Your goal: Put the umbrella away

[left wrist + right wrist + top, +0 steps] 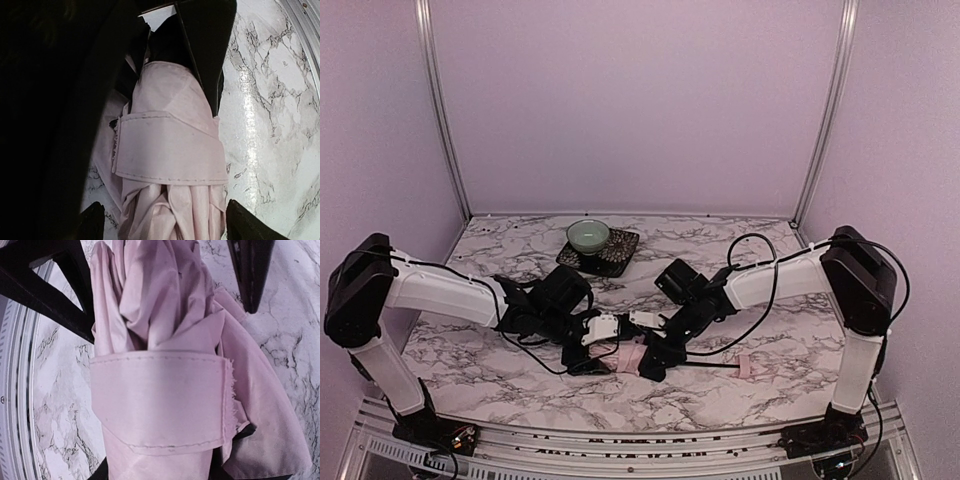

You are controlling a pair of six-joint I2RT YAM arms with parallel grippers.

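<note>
The umbrella [623, 356] lies folded on the marble table near the front, its pale pink fabric bundled under a closure strap [170, 145]. Its thin black shaft runs right to the small pink handle [745, 368]. My left gripper [167, 225] is open, one fingertip [92, 222] on each side of the bundle, with marble showing between the left one and the fabric. My right gripper [157, 475] is shut on the umbrella just below the strap [160, 400]. In the top view the left gripper [595, 335] and right gripper [655, 355] meet over the bundle.
A pale green bowl [588, 235] sits on a dark square mat [618, 255] at the back centre. Black cables loop off both arms over the marble. A metal rail [620, 440] edges the table front, and walls close the back and sides.
</note>
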